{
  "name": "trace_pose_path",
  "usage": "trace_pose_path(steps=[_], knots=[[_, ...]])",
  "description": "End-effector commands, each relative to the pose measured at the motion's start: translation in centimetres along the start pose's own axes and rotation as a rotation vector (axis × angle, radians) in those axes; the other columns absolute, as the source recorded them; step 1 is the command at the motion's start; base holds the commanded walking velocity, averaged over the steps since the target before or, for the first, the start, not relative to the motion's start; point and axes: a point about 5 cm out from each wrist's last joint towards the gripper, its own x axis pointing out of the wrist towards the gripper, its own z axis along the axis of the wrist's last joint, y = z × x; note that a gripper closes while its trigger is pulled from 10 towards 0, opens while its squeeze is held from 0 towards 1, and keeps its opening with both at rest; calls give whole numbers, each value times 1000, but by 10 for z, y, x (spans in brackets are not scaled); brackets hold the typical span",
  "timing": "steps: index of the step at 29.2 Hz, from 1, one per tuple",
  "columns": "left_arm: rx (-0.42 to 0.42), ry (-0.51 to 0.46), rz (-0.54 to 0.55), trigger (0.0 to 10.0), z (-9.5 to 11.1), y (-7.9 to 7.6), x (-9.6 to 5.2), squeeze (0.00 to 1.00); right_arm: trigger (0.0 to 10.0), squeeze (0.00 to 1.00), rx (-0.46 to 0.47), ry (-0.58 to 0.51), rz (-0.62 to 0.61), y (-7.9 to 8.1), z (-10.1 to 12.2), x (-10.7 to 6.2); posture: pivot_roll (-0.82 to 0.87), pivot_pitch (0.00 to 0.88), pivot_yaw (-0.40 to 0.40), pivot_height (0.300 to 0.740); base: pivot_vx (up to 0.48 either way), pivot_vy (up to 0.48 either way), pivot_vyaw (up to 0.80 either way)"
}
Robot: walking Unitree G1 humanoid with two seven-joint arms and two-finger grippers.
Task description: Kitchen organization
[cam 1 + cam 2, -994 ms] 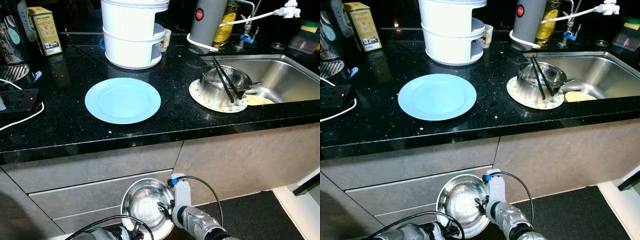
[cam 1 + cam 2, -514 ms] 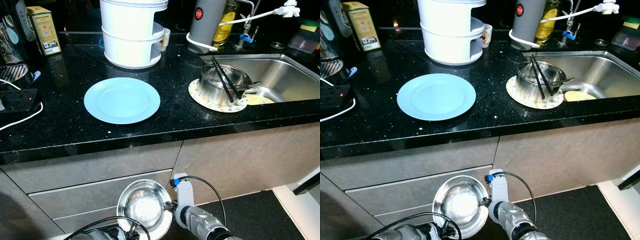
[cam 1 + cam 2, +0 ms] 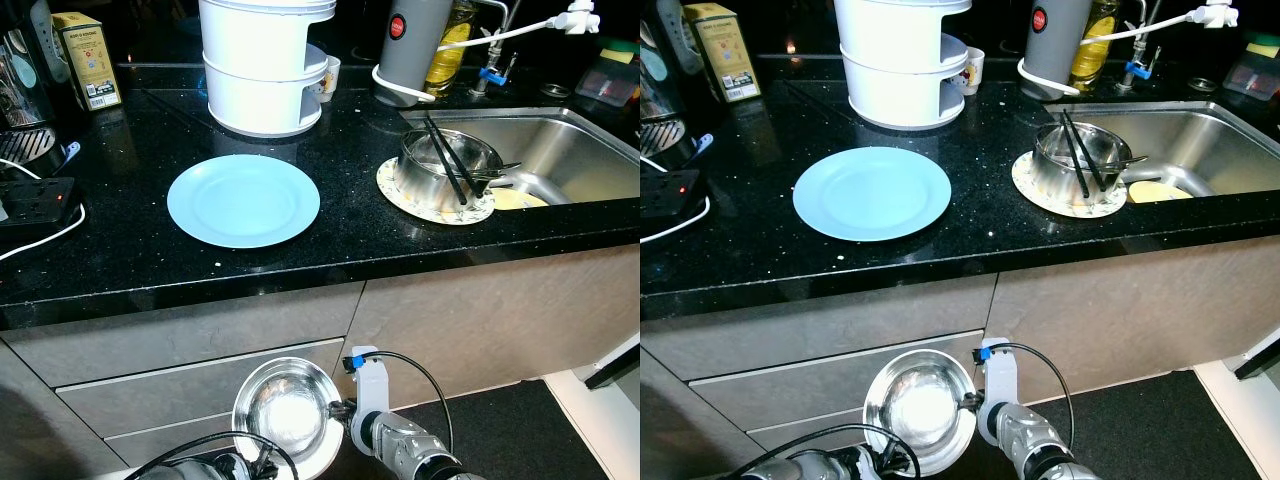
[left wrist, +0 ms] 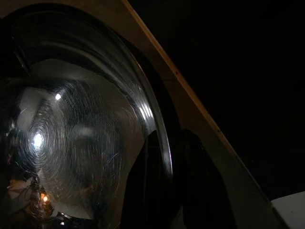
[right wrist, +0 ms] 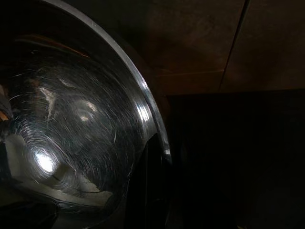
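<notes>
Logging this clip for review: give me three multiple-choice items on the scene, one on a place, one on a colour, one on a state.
1. Where is the shiny round steel bowl?
A. In the sink
B. Low in front of the cabinet drawers
C. On the counter

2. What colour is the flat round plate on the black counter?
A. Light blue
B. Red
C. Yellow

3. How is the steel bowl held?
A. Lying free
B. By a person's hand
C. Both grippers' jaws clamp its rim

Key: 1 B, it hangs below the counter edge. 2 A, plainly light blue. 3 C, left gripper and right gripper each pinch the rim.
</notes>
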Motion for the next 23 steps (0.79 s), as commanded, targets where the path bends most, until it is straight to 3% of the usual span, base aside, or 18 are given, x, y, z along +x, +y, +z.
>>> trace_pose_path(steps=[1, 5, 9, 10, 11, 15, 16, 23], knots=[[19, -56, -28, 0, 13, -1, 7, 0, 0, 0, 32, 11, 132, 24, -6, 5, -27, 186, -96, 740, 0, 0, 0], [13, -57, -29, 0, 13, -3, 6, 0, 0, 0, 55, 13, 146, 25, -10, 5, -26, 193, -97, 740, 0, 0, 0], [13, -62, -28, 0, 14, -2, 7, 0, 0, 0, 20, 21, 182, 29, -12, 5, -26, 193, -97, 740, 0, 0, 0], [12, -63, -26, 0, 14, -2, 7, 0, 1843, 0, -13, 25, 186, 31, -13, 5, -26, 193, -97, 740, 0, 0, 0], [11, -67, -24, 0, 15, -2, 7, 0, 10000, 0, -28, 27, 190, 33, -14, 5, -29, 202, -109, 740, 0, 0, 0], [11, -71, -21, 0, 16, -1, 8, 0, 10000, 0, -25, 32, 199, 35, -15, 6, -29, 202, -109, 740, 0, 0, 0], [13, -75, -21, 0, 16, -1, 8, 0, 10000, 1000, -10, 33, 204, 37, -15, 6, -27, 204, -108, 740, 0, 0, 0], [22, -84, -20, 0, 16, 0, 7, 0, 10000, 1000, -21, 24, 193, 39, -13, 7, -27, 208, -107, 740, 0, 0, 0]])
